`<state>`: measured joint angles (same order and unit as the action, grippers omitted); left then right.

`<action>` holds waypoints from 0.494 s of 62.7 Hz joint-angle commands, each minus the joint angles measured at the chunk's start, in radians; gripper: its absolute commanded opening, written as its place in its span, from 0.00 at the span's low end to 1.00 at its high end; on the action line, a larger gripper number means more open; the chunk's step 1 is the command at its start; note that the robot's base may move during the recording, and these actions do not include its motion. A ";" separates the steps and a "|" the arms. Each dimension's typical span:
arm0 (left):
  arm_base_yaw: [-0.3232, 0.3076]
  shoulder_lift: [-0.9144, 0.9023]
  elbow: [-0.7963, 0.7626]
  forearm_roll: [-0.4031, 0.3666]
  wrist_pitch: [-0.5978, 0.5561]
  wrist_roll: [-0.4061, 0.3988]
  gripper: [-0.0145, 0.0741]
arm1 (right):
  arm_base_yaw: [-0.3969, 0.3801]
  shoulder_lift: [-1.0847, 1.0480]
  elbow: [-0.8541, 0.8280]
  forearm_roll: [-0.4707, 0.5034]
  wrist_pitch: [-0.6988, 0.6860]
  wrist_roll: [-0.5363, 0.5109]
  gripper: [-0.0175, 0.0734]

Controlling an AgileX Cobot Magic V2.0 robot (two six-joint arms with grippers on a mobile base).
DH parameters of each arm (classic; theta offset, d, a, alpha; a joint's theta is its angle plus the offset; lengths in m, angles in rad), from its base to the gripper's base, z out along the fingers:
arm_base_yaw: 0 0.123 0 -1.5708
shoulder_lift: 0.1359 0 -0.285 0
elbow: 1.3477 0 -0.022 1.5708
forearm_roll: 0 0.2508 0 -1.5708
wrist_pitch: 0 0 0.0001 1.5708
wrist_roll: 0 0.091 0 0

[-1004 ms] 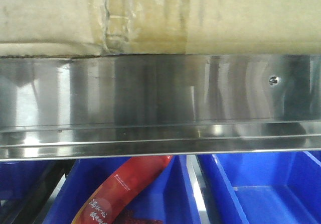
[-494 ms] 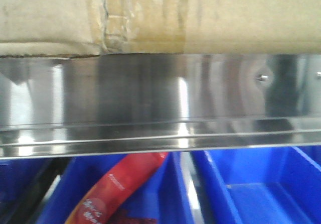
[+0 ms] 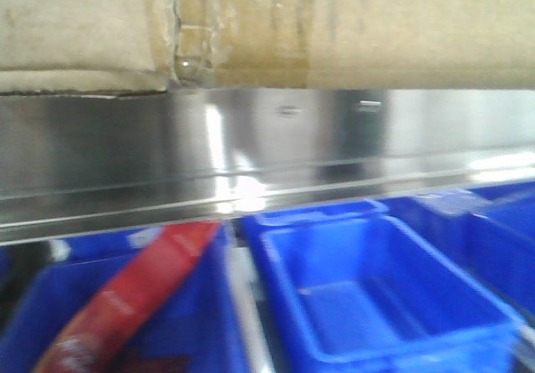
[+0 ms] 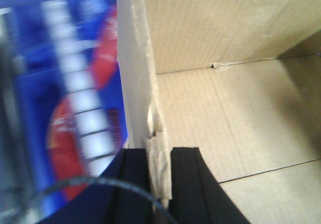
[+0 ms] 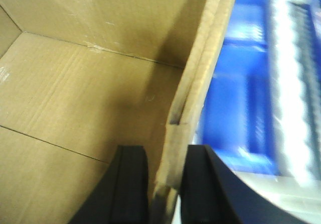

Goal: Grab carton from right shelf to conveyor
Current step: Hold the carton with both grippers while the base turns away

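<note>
The brown cardboard carton (image 3: 334, 30) fills the top of the front view, its stained, torn seam at the lower left. Just under it runs the shiny steel right shelf (image 3: 125, 155). In the left wrist view my left gripper (image 4: 159, 184) is shut on the carton's (image 4: 225, 83) left wall, one black finger inside and one outside. In the right wrist view my right gripper (image 5: 168, 184) is shut on the carton's (image 5: 75, 98) right wall in the same way. The carton is open-topped and has nothing inside. The conveyor is out of view.
Blue plastic bins (image 3: 368, 298) stand below the shelf lip. A red packet (image 3: 134, 298) lies in the left bin. Blurred blue bins also show beside the carton in both wrist views.
The shelf lip, its screw head and the blue bins have slid left across the front view and now look tilted and blurred. The carton keeps its place in the frame.
</note>
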<state>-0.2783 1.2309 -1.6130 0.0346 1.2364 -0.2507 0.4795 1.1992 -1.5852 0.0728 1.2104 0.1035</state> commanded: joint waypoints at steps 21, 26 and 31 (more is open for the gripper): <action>0.002 -0.015 -0.003 0.056 -0.038 0.007 0.15 | -0.007 -0.025 0.000 -0.036 0.009 -0.034 0.12; 0.002 -0.015 -0.003 0.056 -0.038 0.007 0.15 | -0.007 -0.025 0.000 -0.036 0.009 -0.034 0.12; 0.002 -0.015 -0.003 0.056 -0.038 0.007 0.15 | -0.007 -0.025 0.000 -0.036 0.009 -0.034 0.12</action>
<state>-0.2783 1.2312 -1.6130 0.0346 1.2346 -0.2507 0.4795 1.1992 -1.5852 0.0728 1.2084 0.1017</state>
